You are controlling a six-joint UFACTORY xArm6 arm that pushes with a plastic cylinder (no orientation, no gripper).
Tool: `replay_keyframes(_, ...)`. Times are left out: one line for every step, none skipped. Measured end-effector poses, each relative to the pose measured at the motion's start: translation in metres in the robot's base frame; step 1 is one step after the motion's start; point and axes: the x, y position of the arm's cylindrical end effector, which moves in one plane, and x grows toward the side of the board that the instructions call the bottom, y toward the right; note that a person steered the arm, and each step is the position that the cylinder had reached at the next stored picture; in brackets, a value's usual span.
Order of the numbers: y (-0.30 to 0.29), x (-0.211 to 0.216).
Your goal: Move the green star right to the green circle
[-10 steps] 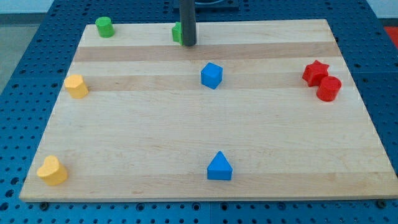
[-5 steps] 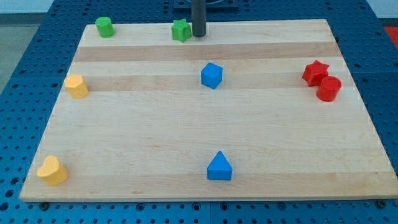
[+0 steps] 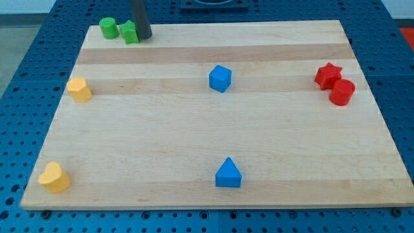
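The green star (image 3: pixel 130 32) lies at the top left of the wooden board (image 3: pixel 213 129), just right of the green circle (image 3: pixel 108 28) and close to or touching it. My tip (image 3: pixel 143 36) is down on the board, right against the star's right side. The dark rod rises from there out of the view's top.
A blue cube (image 3: pixel 220 78) sits at centre top and a blue triangle (image 3: pixel 228 173) near the bottom. A red star (image 3: pixel 328 75) and red cylinder (image 3: pixel 342 92) are at the right. Two yellow blocks (image 3: pixel 79 89) (image 3: pixel 54 177) are at the left edge.
My tip has swept left along the board's top edge, pushing the green star from top centre to beside the green circle.
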Motion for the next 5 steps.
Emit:
replay_keyframes(-0.001,0.0)
replay_keyframes(-0.001,0.0)
replay_keyframes(0.023,0.014)
replay_keyframes(0.065,0.047)
replay_keyframes(0.079,0.089)
